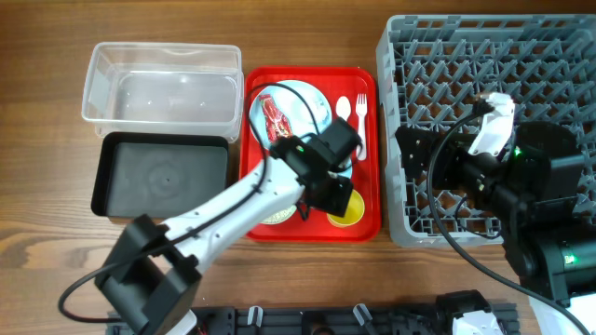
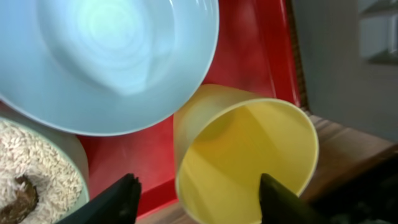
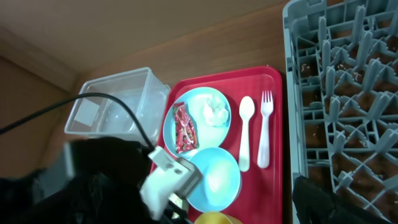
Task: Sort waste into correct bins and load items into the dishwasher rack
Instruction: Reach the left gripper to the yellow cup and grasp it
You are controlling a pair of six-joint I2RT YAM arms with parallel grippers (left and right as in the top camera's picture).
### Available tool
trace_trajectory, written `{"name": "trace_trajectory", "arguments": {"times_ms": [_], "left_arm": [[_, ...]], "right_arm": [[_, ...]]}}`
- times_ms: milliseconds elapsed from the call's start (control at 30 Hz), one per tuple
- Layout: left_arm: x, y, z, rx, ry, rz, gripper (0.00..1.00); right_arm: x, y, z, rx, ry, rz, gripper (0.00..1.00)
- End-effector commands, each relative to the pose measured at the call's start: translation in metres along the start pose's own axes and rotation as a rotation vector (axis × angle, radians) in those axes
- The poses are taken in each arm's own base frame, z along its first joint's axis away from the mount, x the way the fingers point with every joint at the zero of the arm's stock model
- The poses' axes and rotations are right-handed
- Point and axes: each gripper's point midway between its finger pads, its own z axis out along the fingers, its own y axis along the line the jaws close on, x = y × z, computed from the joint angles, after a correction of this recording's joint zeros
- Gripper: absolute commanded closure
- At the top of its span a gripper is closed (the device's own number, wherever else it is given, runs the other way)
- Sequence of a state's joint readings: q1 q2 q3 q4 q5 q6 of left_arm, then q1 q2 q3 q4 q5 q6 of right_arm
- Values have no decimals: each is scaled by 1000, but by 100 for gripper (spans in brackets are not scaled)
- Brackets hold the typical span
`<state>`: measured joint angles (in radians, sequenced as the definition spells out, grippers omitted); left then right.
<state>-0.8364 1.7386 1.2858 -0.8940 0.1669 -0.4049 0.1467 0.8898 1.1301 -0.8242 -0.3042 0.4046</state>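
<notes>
My left gripper [image 2: 202,193] is open, its fingers on either side of one wall of the small yellow cup [image 2: 249,155] on the red tray [image 2: 249,50]; overhead it is at the tray's front [image 1: 335,191]. The light blue bowl [image 2: 112,56] lies just beyond the cup, and the pale green bowl with rice scraps [image 2: 31,168] is to its left. The light blue plate [image 3: 208,124] holds the red wrapper [image 3: 183,127] and the white napkin [image 3: 214,112]. The spoon [image 3: 247,130] and fork [image 3: 265,127] lie beside it. My right gripper [image 1: 410,149] hovers open and empty over the dishwasher rack [image 1: 494,56].
The clear tub [image 1: 158,84] stands at the back left with the black tray [image 1: 158,175] in front of it. The rack's wall [image 3: 292,93] runs close along the red tray's right edge. My left arm crosses over the tray's front half.
</notes>
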Motion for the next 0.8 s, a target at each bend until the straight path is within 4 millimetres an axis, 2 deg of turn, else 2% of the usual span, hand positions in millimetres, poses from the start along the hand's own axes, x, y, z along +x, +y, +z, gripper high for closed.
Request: {"name": "trace_trajectory", "arguments": {"times_ms": [0, 100, 267, 400, 500, 600, 700, 767], "left_arm": [[-1, 6, 13, -114, -21, 49, 48], [-3, 5, 19, -116, -21, 55, 62], [-6, 4, 25, -116, -25, 53, 94], [-5, 8, 18, -124, -25, 32, 96], [-6, 12, -7, -85, -19, -41, 96], [-14, 5, -43, 79, -30, -106, 96], [-27, -3, -91, 329, -80, -151, 96], [-35, -10, -131, 547, -121, -143, 96]], "right_arm": [[-9, 1, -8, 12, -38, 7, 0], [-9, 1, -8, 12, -38, 8, 0], [-8, 1, -8, 10, -32, 10, 0], [-8, 1, -8, 11, -32, 10, 0], [-9, 2, -8, 9, -37, 11, 0], [-10, 2, -8, 6, -43, 8, 1], [-9, 6, -8, -15, -34, 7, 0], [-8, 19, -8, -87, -19, -8, 0]]}}
